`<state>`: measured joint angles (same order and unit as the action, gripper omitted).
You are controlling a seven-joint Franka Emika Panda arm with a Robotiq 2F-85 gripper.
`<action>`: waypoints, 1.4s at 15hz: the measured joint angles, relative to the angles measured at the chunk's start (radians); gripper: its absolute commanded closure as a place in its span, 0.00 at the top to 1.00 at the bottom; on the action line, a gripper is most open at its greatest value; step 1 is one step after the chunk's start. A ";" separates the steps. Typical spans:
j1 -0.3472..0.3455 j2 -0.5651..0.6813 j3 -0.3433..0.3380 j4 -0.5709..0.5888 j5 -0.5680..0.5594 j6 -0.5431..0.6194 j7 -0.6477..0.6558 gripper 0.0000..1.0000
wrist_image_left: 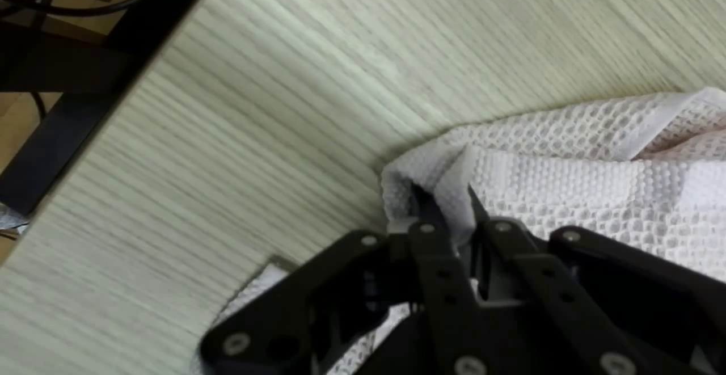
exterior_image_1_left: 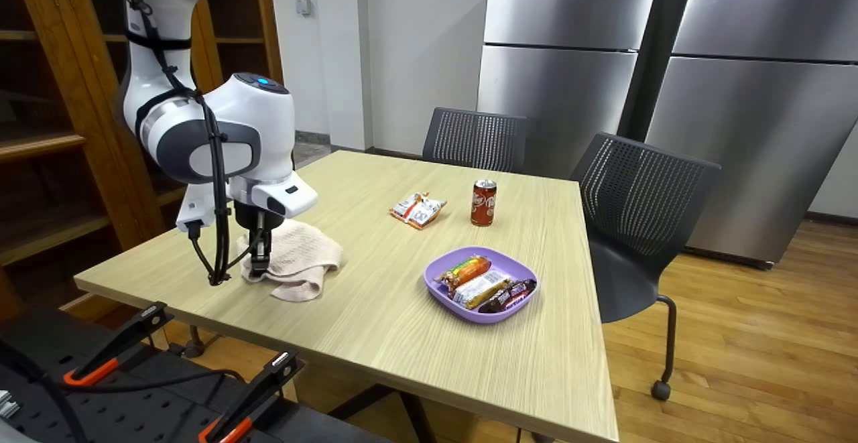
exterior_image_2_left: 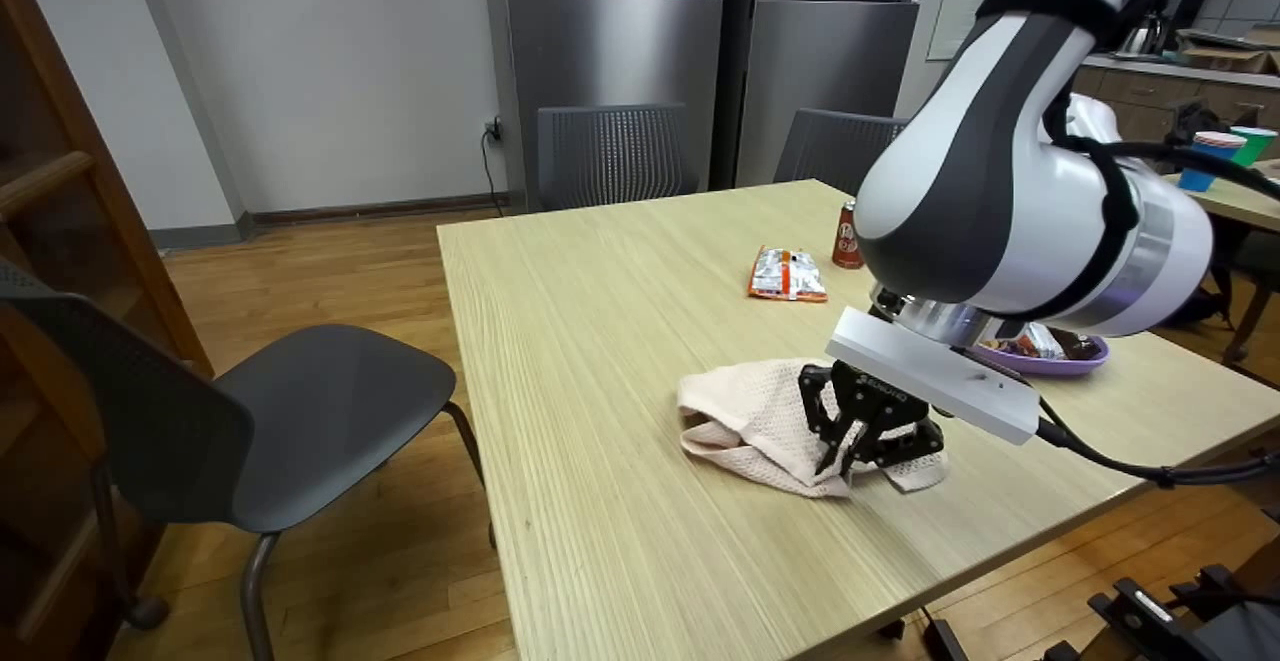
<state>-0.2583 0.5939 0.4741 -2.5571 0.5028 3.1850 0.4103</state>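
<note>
One pale pink, open-weave cloth (exterior_image_2_left: 755,416), rumpled, edge folded over; pincer (wrist_image_left: 451,205) pinching its raised fold.

At the edges of the tabletop (exterior_image_1_left: 382,295), dark-gray chairs (exterior_image_1_left: 617,282) are set; stainless-steel refrigerators (exterior_image_1_left: 556,101) and a white wall (exterior_image_1_left: 429,47) are seen past its far edge, a wooden cabinet (exterior_image_1_left: 77,61) past its left, and hardwood flooring (exterior_image_1_left: 737,349) below.
</note>
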 measured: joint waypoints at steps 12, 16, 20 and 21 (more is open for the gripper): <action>-0.003 -0.016 -0.001 -0.004 0.000 0.000 -0.001 0.01; -0.003 -0.060 -0.011 -0.020 -0.003 -0.016 -0.011 0.01; 0.001 -0.120 -0.045 -0.036 -0.006 -0.067 -0.039 0.01; 0.003 -0.136 -0.055 -0.039 -0.006 -0.080 -0.047 0.01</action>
<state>-0.2555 0.4582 0.4191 -2.5963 0.4963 3.1050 0.3628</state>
